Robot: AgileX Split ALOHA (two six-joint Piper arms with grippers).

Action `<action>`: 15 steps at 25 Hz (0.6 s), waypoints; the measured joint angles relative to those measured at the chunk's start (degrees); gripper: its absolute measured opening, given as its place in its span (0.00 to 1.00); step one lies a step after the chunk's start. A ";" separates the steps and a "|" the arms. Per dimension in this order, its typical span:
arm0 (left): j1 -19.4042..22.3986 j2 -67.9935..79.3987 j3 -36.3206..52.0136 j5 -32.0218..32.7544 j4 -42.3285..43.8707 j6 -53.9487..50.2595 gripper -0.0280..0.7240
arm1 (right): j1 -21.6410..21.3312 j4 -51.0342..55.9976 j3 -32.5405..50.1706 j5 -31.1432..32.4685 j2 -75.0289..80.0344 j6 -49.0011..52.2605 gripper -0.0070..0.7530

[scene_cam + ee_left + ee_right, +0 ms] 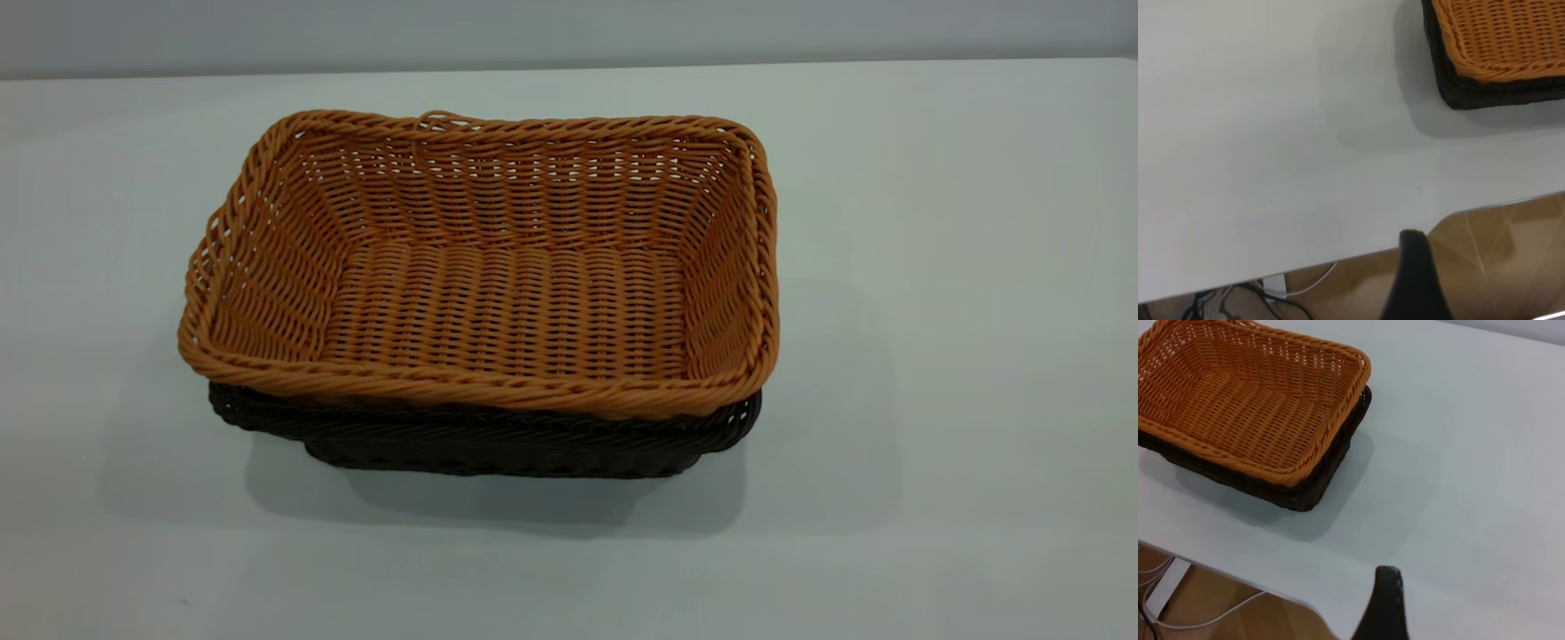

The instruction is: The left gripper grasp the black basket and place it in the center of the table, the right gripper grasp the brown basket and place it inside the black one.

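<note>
The left end effector hung out past the near-left edge of the counter, well apart from both baskets; only one dark finger of it showed in the left wrist view, so how far it was open could not be told, and nothing was seen in its hold. In the middle of the counter stood the black basket, upright on its base, and the brown basket sat nested inside it, rim above rim, the brown one turned very slightly so that the dark rim peeked out along the front and at the corners. On the right, the right end effector was likewise off by the counter's edge, clear of the baskets, with a single finger in sight, its opening not discernible and nothing visibly held. Judged from this layout, both placements were done and nothing of the task seemed left.
</note>
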 joint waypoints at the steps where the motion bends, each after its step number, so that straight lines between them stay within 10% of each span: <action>1: 0.00 0.00 0.00 0.00 0.00 0.01 0.69 | 0.00 0.00 0.00 0.00 0.00 0.00 0.79; 15: 0.00 -9.03 0.00 0.00 1.03 0.22 0.69 | 0.00 0.00 0.00 0.00 0.00 0.00 0.79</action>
